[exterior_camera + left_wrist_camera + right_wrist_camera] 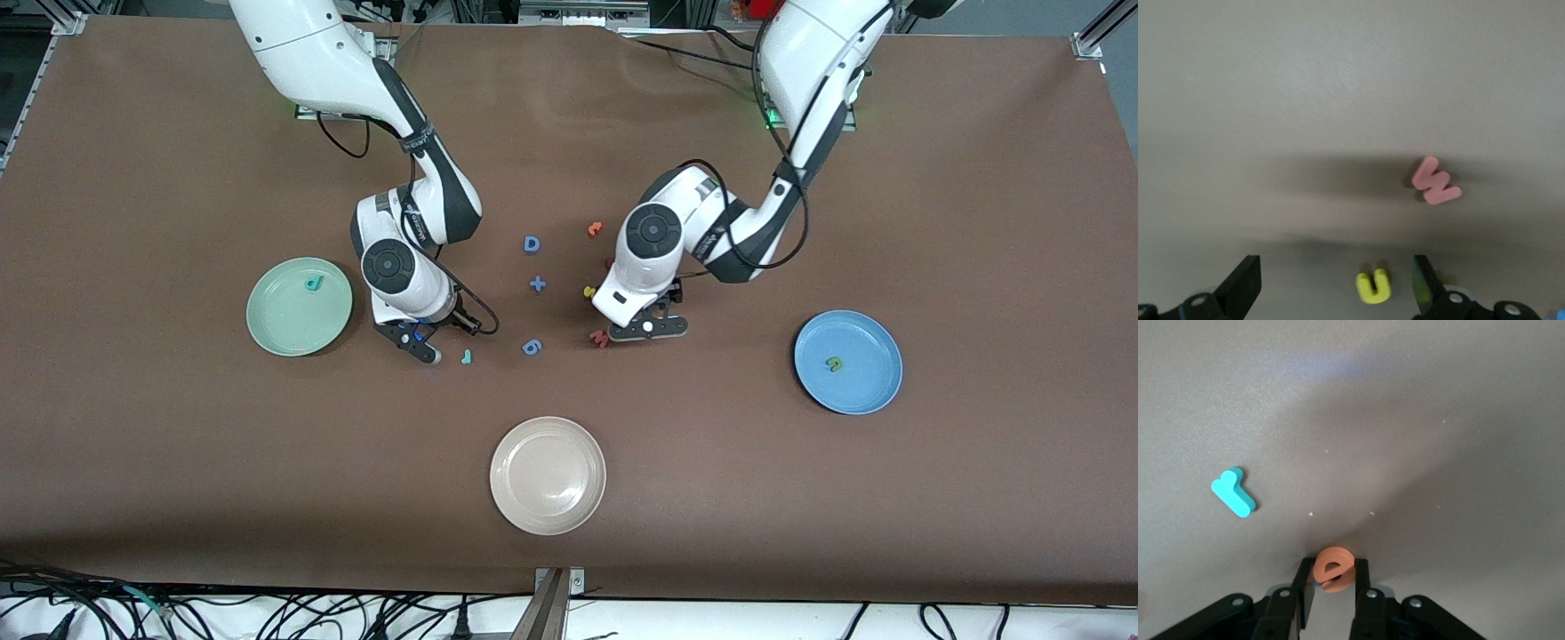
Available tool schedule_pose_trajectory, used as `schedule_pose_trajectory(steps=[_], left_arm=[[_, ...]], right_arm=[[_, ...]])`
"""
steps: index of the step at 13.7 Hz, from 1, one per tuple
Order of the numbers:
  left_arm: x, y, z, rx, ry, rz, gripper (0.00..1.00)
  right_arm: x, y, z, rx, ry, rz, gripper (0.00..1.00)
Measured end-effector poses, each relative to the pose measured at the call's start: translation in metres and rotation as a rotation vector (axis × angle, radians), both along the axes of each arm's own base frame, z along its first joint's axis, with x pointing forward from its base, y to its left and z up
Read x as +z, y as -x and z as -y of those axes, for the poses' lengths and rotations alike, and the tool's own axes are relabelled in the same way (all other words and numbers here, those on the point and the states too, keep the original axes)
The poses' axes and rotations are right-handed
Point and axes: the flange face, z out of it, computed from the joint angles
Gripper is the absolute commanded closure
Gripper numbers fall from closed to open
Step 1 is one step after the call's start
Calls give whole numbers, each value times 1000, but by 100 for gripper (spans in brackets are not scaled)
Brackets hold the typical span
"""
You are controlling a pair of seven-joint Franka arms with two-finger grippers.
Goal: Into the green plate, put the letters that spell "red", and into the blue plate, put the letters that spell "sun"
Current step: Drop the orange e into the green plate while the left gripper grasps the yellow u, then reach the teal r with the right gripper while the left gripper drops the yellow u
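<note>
Front view: teal "d" (pixel 311 284) is lying in the green plate (pixel 276 333), green "n" (pixel 833 364) in the blue plate (pixel 867 396). Left wrist view: left gripper (pixel 1337 288) is hanging wide open over the yellow "u" (pixel 1373 287), needing to descend and close. Right wrist view: right gripper (pixel 1332 581) is pinching the orange "e" (pixel 1332 568) on the table beside the teal "r" (pixel 1233 493); lifting toward green likely follows.

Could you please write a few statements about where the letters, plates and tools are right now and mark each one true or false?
1. The right tool is shut on the orange e. True.
2. The teal d lies in the beige plate. False: it lies in the green plate.
3. The left tool is open, with the yellow u between its fingers. True.
4. The blue plate holds the pink w. False: it holds the green n; the w lies on the table.
5. The teal r is in the green plate. False: it lies on the table.
</note>
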Motion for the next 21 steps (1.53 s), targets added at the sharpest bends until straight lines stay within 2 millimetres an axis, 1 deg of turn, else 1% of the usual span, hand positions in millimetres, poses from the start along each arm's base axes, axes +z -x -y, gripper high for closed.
schedule_pose_trajectory(steps=[2,3,4,5,7,8,10,11,12,14,15,16,17,18,21], left_arm=[[-18,4,3,16,-2,-8,0],[-25,5,3,20,-2,-10,1],[-29,5,2,22,-2,-12,1],[-33,5,1,23,-4,-16,1],[-36,6,0,23,-8,-21,3],[-37,7,0,22,-9,-23,6],[-39,9,0,19,-12,-29,11],[-40,13,2,14,-12,-35,12],[-41,17,4,8,-11,-41,13],[-41,23,8,-1,-8,-46,14],[-40,25,9,-4,-7,-48,17],[-40,27,11,-8,-5,-51,21],[-40,30,13,-12,-3,-54,26],[-40,32,16,-16,0,-55,32],[-37,35,20,-22,6,-56,50]], right_arm=[[10,-6,5,-5,4,-2,85],[19,-10,13,-1,11,-14,85],[30,-15,24,15,18,-29,85],[45,-20,39,40,24,-50,85],[76,-27,79,91,34,-104,85],[90,-31,104,118,36,-134,85],[108,-36,161,165,34,-187,85],[111,-38,191,184,33,-206,85],[109,-36,221,203,32,-222,85],[98,-27,277,242,23,-255,87],[91,-20,298,251,19,-270,87],[84,-12,314,256,16,-279,87],[75,-6,324,260,15,-282,87],[65,0,330,262,20,-275,87],[32,17,342,263,58,-248,85]])
